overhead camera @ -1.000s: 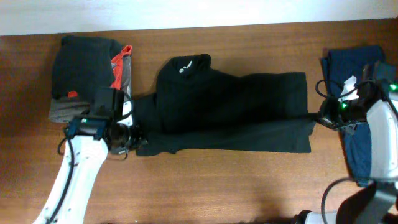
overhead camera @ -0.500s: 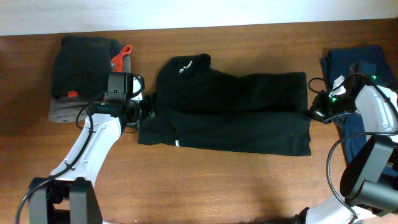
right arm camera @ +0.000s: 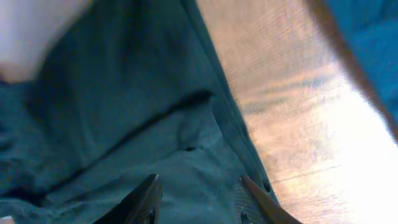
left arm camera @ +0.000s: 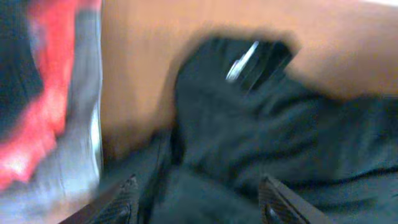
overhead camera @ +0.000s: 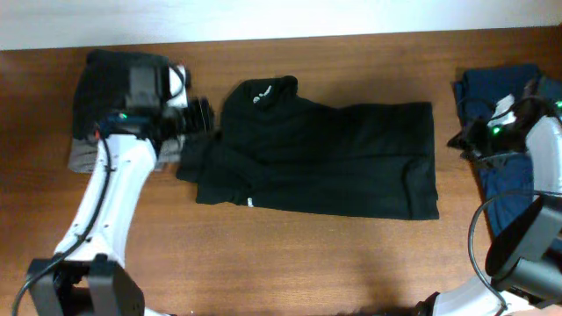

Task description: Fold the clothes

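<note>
Shirt (overhead camera: 325, 158) on table (overhead camera: 263, 263) — between left pile (overhead camera: 101, 83), right pile (overhead camera: 483, 88).

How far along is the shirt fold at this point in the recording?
Done: the black shirt lies folded lengthwise into a long band. In hand: nothing looks gripped; the left gripper is open at the sleeve end, the right gripper is open just off the hem end. Left: probably crosswise folds to make a compact stack, judging by its length.

I see a brown wooden table (overhead camera: 307, 254). At its left end lies a pile of clothes (overhead camera: 98, 83), dark on top and grey (overhead camera: 83, 156) below. The left wrist view shows red fabric (left arm camera: 37, 124) in it. At the right end lies a dark blue garment (overhead camera: 492, 83).
</note>
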You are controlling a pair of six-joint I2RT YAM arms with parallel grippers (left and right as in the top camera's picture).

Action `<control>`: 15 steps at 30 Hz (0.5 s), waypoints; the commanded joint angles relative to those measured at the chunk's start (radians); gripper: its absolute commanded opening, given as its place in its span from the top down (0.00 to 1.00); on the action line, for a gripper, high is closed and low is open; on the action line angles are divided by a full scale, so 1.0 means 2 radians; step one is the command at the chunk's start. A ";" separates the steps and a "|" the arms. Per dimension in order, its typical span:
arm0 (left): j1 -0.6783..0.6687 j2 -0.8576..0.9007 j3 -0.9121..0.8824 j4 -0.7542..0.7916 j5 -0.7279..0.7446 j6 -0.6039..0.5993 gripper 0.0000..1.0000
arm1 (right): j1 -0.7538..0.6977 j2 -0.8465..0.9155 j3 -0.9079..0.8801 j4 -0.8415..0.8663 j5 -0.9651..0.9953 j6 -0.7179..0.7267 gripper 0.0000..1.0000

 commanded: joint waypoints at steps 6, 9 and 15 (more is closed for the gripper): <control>-0.014 0.151 0.155 0.002 0.081 0.096 0.50 | 0.029 -0.006 0.070 -0.030 -0.021 -0.026 0.54; -0.029 0.256 0.227 0.017 0.099 0.125 0.51 | 0.035 -0.006 0.070 -0.036 -0.021 -0.026 0.54; -0.090 0.359 0.288 0.026 0.045 0.186 0.47 | 0.034 -0.006 0.069 -0.052 0.004 -0.026 0.54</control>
